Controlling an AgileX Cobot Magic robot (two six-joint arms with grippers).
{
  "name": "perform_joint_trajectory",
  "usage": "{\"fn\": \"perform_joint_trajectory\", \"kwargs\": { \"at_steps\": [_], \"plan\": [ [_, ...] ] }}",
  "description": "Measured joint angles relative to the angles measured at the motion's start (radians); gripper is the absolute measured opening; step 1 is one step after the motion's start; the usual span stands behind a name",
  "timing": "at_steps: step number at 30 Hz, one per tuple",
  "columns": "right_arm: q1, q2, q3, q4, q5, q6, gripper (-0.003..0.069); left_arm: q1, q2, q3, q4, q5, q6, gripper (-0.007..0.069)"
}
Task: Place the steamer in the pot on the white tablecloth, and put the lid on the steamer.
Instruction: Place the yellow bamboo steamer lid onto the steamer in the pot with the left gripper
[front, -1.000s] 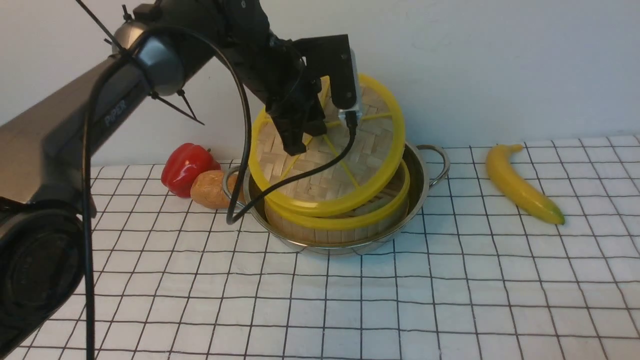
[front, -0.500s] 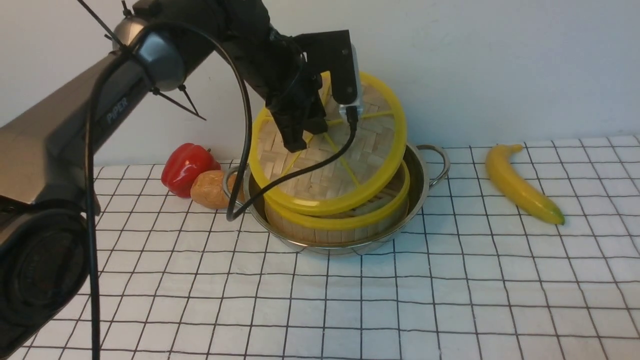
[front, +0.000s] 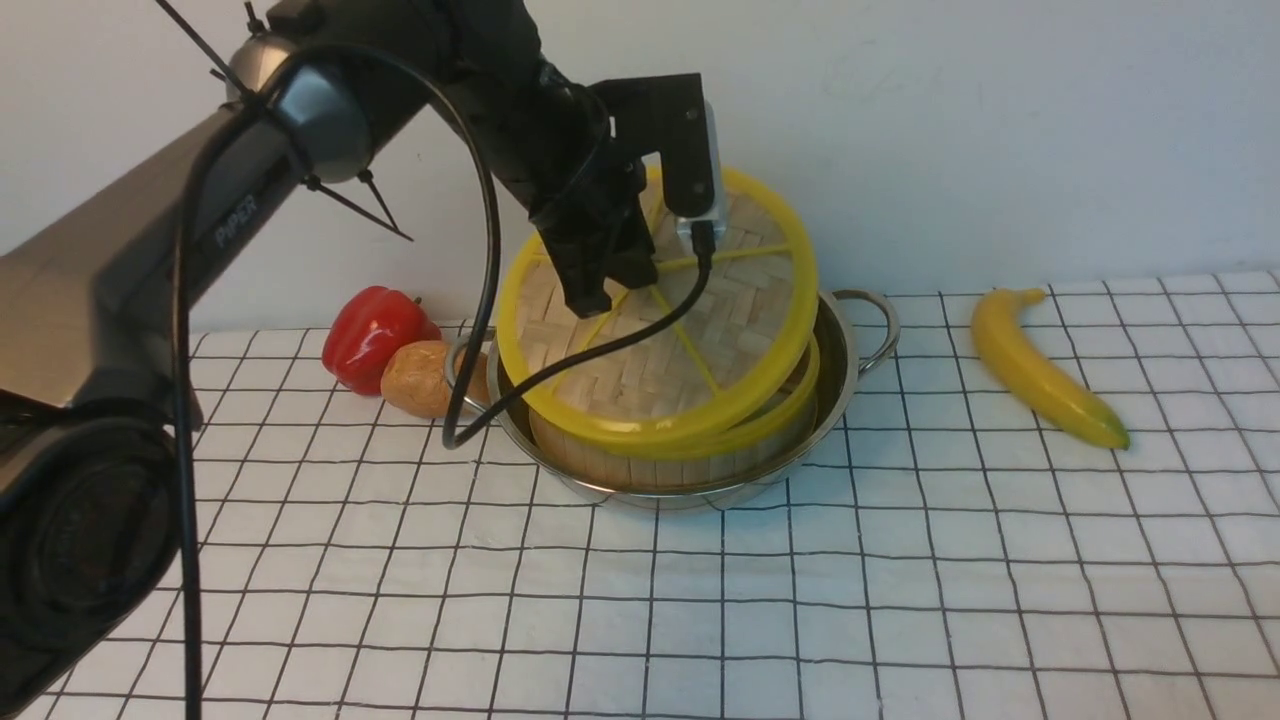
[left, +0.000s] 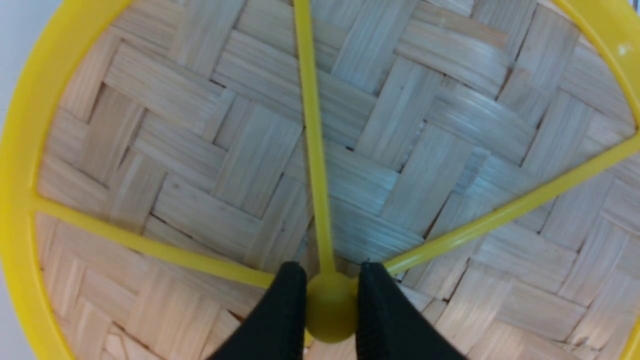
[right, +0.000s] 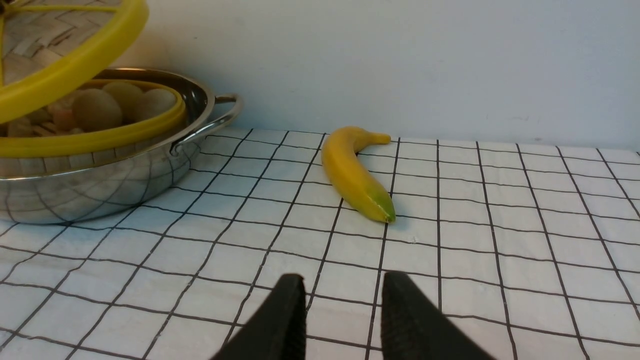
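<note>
The steamer (front: 640, 465) sits in the steel pot (front: 842, 350) on the white tablecloth (front: 800, 600). My left gripper (front: 615, 288) is shut on the yellow centre knob (left: 330, 305) of the lid (front: 690, 340). It holds the lid tilted over the steamer, near edge low at the steamer's front rim, far edge raised. The left wrist view is filled by the lid (left: 425, 150). The right wrist view shows the pot (right: 100, 185), dumplings (right: 97, 107) under the raised lid (right: 75, 65), and my right gripper (right: 343, 287), open and empty, low over the cloth.
A banana (front: 1040, 365) lies on the cloth to the right of the pot and also shows in the right wrist view (right: 352, 172). A red pepper (front: 370, 335) and a brown potato-like item (front: 420, 378) sit against the pot's left handle. A wall stands close behind.
My left gripper has barely moved the lid, which is still tilted. The lid's near edge is still low at the steamer's front rim. Pot, steamer and banana have not moved.
</note>
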Motion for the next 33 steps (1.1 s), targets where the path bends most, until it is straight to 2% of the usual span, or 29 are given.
{"fn": "perform_joint_trajectory", "kwargs": {
  "at_steps": [7,23,33],
  "plan": [
    [0.000,0.000,0.000,-0.001,0.000,0.000,0.0240,0.000,0.024,0.000,-0.005,-0.052,0.036,0.0117],
    [0.000,0.000,0.000,0.000,0.000,0.000,0.0240,0.000,0.061,0.000,-0.029,-0.062,0.092,0.0117],
    [0.000,0.000,0.000,0.000,0.000,0.000,0.0240,0.000,0.092,0.000,-0.039,-0.107,0.194,0.0117]
  ]
}}
